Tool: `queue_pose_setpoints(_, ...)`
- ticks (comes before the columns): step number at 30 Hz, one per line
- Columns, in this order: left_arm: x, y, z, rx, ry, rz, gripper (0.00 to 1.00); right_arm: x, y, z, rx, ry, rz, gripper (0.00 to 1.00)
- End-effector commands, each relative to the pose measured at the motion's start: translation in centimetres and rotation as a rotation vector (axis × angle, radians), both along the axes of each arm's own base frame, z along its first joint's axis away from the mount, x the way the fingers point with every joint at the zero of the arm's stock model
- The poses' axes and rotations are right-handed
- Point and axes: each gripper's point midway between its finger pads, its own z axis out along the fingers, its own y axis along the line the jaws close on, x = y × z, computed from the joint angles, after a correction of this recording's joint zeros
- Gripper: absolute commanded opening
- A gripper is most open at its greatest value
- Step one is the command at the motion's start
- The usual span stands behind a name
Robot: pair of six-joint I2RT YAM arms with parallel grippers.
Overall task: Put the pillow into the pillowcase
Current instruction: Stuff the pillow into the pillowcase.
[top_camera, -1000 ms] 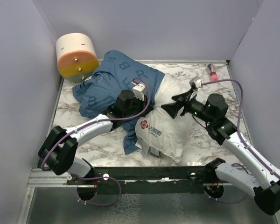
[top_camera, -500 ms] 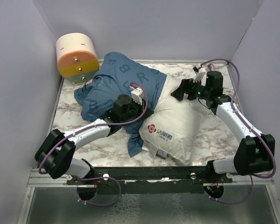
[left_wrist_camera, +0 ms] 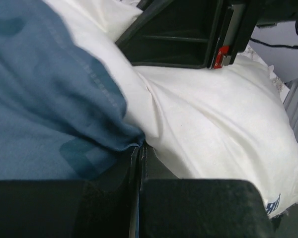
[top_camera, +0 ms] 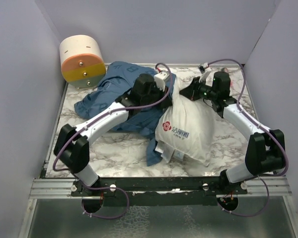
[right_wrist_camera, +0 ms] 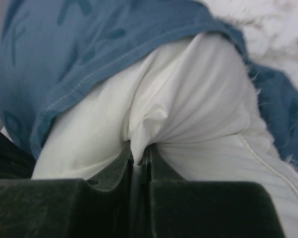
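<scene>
The plump white pillow (top_camera: 188, 134) lies at mid-table, its far end raised and partly under the dark blue pillowcase (top_camera: 107, 94). My left gripper (top_camera: 170, 90) is shut on the pillowcase's hem (left_wrist_camera: 109, 134), right beside the pillow (left_wrist_camera: 213, 109). My right gripper (top_camera: 185, 93) reaches in from the far right and is shut on a pinched fold of the pillow (right_wrist_camera: 198, 109). In the right wrist view the pillowcase's hemmed edge (right_wrist_camera: 89, 44) drapes over the pillow's end just beyond the right gripper (right_wrist_camera: 139, 148). Both grippers sit close together at the pillowcase opening.
A white, orange and yellow cylinder (top_camera: 80, 59) stands at the back left corner. Grey walls close in the marble table (top_camera: 99, 148) on three sides. The right arm's black gripper body (left_wrist_camera: 188, 34) hangs just beyond my left fingers (left_wrist_camera: 188, 208).
The right gripper swung to the pillow's far end and shut on it. The left arm carried the pillowcase edge back and to the right; the pillow's far end rose.
</scene>
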Motion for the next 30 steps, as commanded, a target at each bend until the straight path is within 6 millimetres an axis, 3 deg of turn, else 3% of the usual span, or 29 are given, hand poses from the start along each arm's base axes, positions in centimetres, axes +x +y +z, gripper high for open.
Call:
queue_pose_setpoints(1,0.4,-6.6,10.2,-0.167,-0.139,-0.228,0.00,0.7,2.0,15.2,0.150,-0.300,0.007,0.01)
queue_pose_setpoints(5,1.9,-8.9,16.7,-0.236,-0.250,-0.266,0.00,0.6,-0.7,24.0,0.185,-0.554,-0.119,0.01)
queue_pose_setpoints(7,2.1,-9.2,18.5,-0.257,-0.294,-0.273,0.00,-0.6,-1.4,25.8,0.186,-0.648,-0.134,0.01)
queue_pose_setpoints(8,2.1,-9.2,18.8,-0.258,-0.309,-0.273,0.00,-1.4,-1.5,25.7,0.183,-0.674,-0.124,0.01)
queue_pose_setpoints(10,2.2,-8.9,17.5,-0.244,-0.320,-0.260,0.00,-2.8,-1.3,23.3,0.171,-0.666,-0.087,0.01)
queue_pose_setpoints(11,2.2,-8.6,16.3,-0.240,-0.322,-0.247,0.00,-3.2,-1.1,20.6,0.150,-0.631,-0.068,0.01)
queue_pose_setpoints(14,1.4,-7.5,9.8,-0.218,-0.250,-0.214,0.02,-5.2,-0.9,11.1,0.151,-0.478,-0.031,0.01)
queue_pose_setpoints(16,-0.1,-6.1,3.6,-0.180,-0.135,-0.191,0.15,-7.3,-0.8,4.9,0.151,-0.359,-0.015,0.01)
queue_pose_setpoints(18,-2.0,-4.4,0.0,-0.174,-0.057,-0.164,0.33,-9.7,-1.0,-0.6,0.128,-0.248,-0.007,0.01)
queue_pose_setpoints(19,-2.9,-3.6,-1.0,-0.180,-0.031,-0.149,0.39,-10.7,-1.0,-2.3,0.117,-0.215,-0.002,0.01)
queue_pose_setpoints(22,-5.4,-0.9,-1.8,-0.195,0.005,-0.107,0.52,-12.5,-0.8,-4.7,0.098,-0.164,0.019,0.01)
queue_pose_setpoints(25,-7.6,2.2,-0.1,-0.199,-0.019,-0.059,0.63,-13.5,0.1,-5.0,0.094,-0.159,0.047,0.01)
queue_pose_setpoints(30,-8.8,7.3,5.4,-0.213,-0.122,0.098,0.79,-14.3,1.8,-5.9,0.075,-0.144,0.087,0.01)
